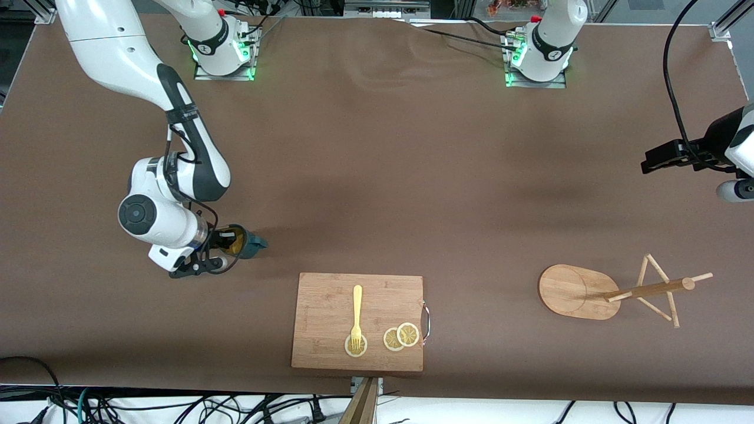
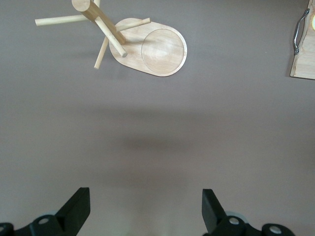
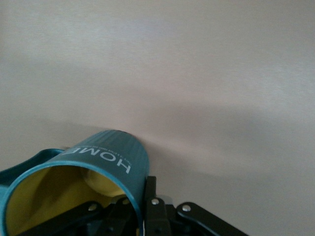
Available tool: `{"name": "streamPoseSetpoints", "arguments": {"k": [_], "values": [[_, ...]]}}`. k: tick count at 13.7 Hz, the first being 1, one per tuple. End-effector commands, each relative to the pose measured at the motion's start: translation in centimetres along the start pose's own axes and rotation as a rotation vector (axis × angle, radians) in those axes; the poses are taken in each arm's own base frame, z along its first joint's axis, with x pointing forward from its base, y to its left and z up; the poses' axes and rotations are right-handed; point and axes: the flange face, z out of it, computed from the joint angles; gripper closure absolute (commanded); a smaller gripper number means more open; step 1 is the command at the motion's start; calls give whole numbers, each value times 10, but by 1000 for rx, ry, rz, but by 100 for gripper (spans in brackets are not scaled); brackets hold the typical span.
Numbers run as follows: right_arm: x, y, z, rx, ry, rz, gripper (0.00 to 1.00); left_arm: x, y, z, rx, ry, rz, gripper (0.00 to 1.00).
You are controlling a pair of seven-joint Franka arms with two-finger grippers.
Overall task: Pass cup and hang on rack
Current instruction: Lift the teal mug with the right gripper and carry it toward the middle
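The right gripper [image 1: 221, 250] is clamped on the rim of the cup [image 1: 242, 242], over bare table at the right arm's end. The cup is upright, its yellow mouth toward the gripper; nothing is visible inside. The rack [image 1: 618, 291] stands well apart toward the left arm's end. The left gripper [image 2: 146, 209] waits, fingers apart.

Brown table [image 1: 377, 147], cables [image 1: 177, 409] along edge

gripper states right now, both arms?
Left gripper: open, empty, waiting at its end of the table.
Right gripper: shut on the cup.
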Motion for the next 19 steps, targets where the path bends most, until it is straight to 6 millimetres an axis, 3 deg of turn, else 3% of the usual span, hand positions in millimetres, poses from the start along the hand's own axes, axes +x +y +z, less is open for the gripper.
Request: {"name": "streamPoseSetpoints", "arguments": {"k": [1,7,9,12,14,16,19], "values": [[5,-57,-10,5,19,19,100,3,-1,-5,-26,6,11,0],[-3,-238,-43,9,53,51,100,3,-1,-5,-26,6,11,0],[-17,-305,-35,12,50,59,100,3,-1,-5,-26,6,11,0],[-43,-428,-19,62,62,130,100,3,-1,-5,-26,6,11,0],[-65,-491,-7,78,74,146,100,3,-1,-5,-26,6,11,0],[-93,-534,3,77,86,126,100,3,0,-5,-26,6,12,0],[-123,-566,13,45,96,63,100,3,-2,-5,-26,7,9,0]]}}
